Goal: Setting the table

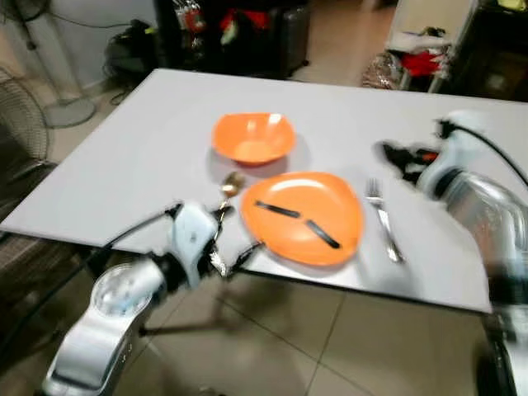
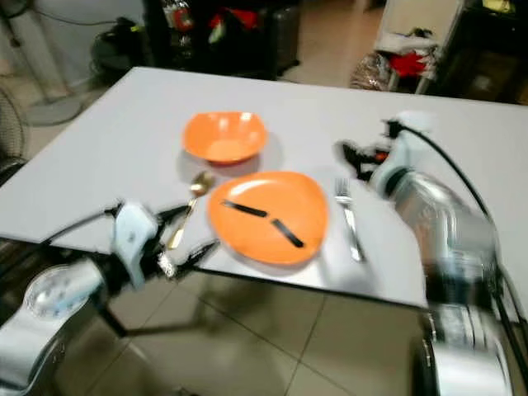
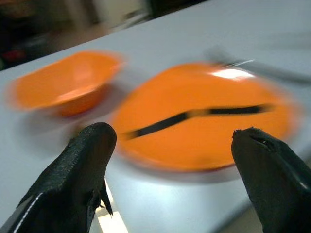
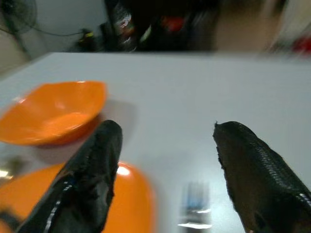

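Note:
An orange plate (image 1: 303,216) with two black marks lies near the front edge of the white table (image 1: 148,148). Behind it stands an orange bowl (image 1: 253,137). A gold spoon (image 1: 228,188) lies left of the plate, and a silver fork (image 1: 383,219) lies to its right. My left gripper (image 1: 231,243) hangs open at the table's front edge, just left of the plate, with nothing between its fingers (image 3: 87,160). My right gripper (image 1: 396,157) is open above the table, behind the fork. In the right wrist view the bowl (image 4: 53,111) and the blurred fork (image 4: 194,208) lie ahead.
A standing fan (image 1: 21,124) is at the left of the table. Dark bags and luggage (image 1: 239,33) sit behind its far edge. Red items on a rack (image 1: 421,58) are at the back right. Tiled floor (image 1: 289,346) lies below the front edge.

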